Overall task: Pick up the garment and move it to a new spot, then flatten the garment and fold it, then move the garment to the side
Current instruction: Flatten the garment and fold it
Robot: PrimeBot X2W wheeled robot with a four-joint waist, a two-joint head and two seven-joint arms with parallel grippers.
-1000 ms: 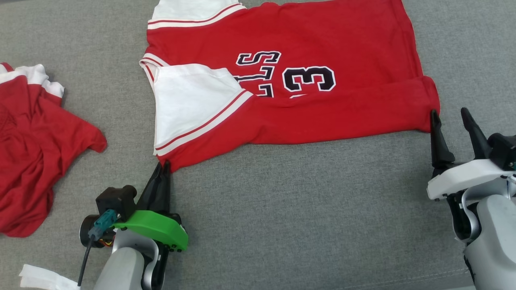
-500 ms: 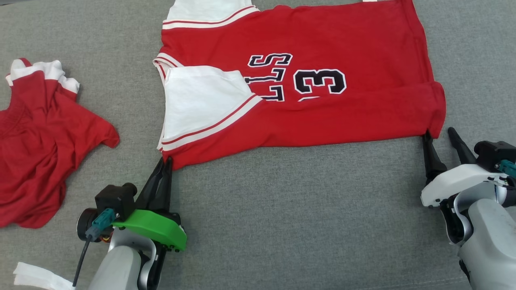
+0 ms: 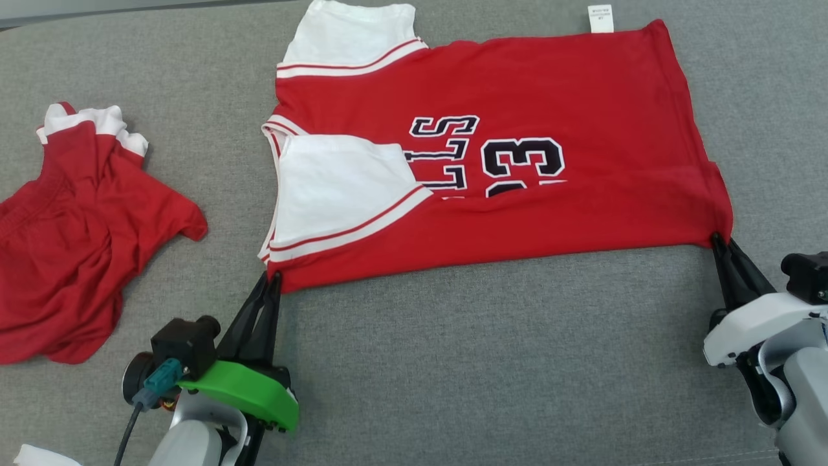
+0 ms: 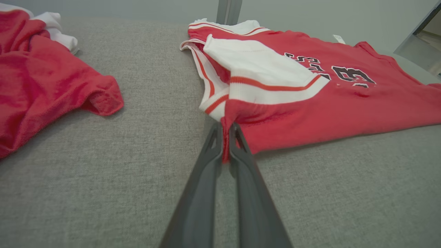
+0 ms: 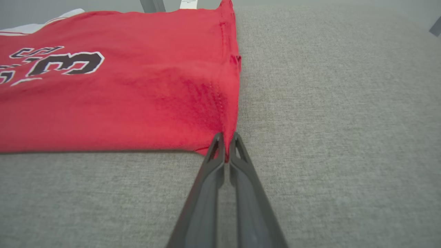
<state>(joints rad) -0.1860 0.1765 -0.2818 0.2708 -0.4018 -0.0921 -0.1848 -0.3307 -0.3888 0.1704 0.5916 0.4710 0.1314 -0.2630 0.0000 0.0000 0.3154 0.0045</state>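
The garment (image 3: 550,207) is a red jersey with white sleeves and a black number, lying partly folded on the grey cloth surface. My left gripper (image 3: 273,279) is shut on its near left corner, by the white sleeve (image 3: 336,188). In the left wrist view the red fabric (image 4: 293,113) is pinched between the left gripper's (image 4: 225,132) fingertips. My right gripper (image 3: 719,241) is shut on the near right hem corner. The right wrist view shows the jersey (image 5: 120,100) with that corner caught between the right gripper's (image 5: 225,139) tips.
A second red and white garment (image 3: 71,239) lies crumpled at the left, also seen in the left wrist view as a red heap (image 4: 44,79). A white scrap (image 3: 39,456) sits at the bottom left. Bare grey cloth (image 3: 504,362) stretches between my arms.
My right gripper has closed onto the jersey's near right corner; it stood open a second ago. The head camera has shifted, so everything sits lower and further right. The left grip is unchanged.
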